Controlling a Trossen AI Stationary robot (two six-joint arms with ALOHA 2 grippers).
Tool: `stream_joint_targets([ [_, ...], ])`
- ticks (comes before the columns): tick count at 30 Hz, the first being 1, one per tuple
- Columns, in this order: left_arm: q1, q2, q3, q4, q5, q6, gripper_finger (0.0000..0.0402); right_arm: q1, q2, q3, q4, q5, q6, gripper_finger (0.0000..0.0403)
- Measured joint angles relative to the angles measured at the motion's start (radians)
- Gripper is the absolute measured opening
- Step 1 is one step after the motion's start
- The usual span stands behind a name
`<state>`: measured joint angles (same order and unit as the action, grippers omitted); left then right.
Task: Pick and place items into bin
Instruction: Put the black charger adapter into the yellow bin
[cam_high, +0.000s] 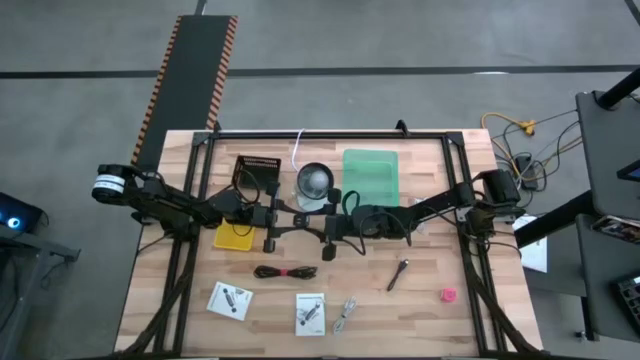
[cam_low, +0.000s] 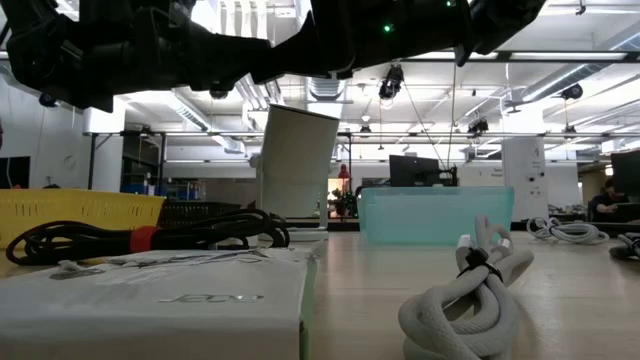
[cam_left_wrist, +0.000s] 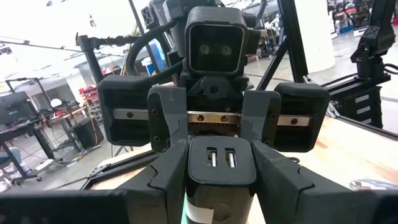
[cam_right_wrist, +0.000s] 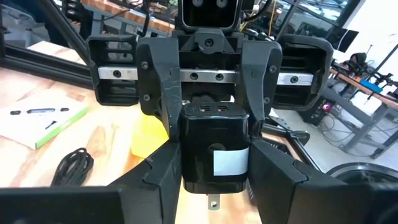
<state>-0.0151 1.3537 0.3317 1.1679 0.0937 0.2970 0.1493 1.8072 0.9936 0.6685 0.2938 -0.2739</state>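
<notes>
Mid-table, block: we see both grippers meeting on a black charger-like block above the boards.
Right gripper: fingers clamped on it.
Left gripper: likewise gripping it.
Black-and-red coiled cable: nearby on the table.

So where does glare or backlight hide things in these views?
Low view: ceiling lights behind turn the arms into black silhouettes. Left wrist view: the upper background washes out white, the gripped charger stays readable. High view: the table is evenly lit.
</notes>
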Motion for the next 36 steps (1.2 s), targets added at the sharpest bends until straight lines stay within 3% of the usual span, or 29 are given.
stream_joint_targets([
  [12,0.0,0.0,0.001,-0.006,-0.007,-0.007,0.0133,0.001,-0.02,0.002,-0.071,-0.011,0.018,0.0209],
  [30,0.0,-0.002,0.001,-0.001,-0.006,-0.003,0.0133,0.067,-0.281,0.015,-0.933,-0.01,0.401,0.0215],
  [36,0.0,-0.002,0.001,-0.002,-0.004,-0.003,0.0133,0.142,-0.267,-0.004,-1.031,-0.009,0.518,0.0214],
])
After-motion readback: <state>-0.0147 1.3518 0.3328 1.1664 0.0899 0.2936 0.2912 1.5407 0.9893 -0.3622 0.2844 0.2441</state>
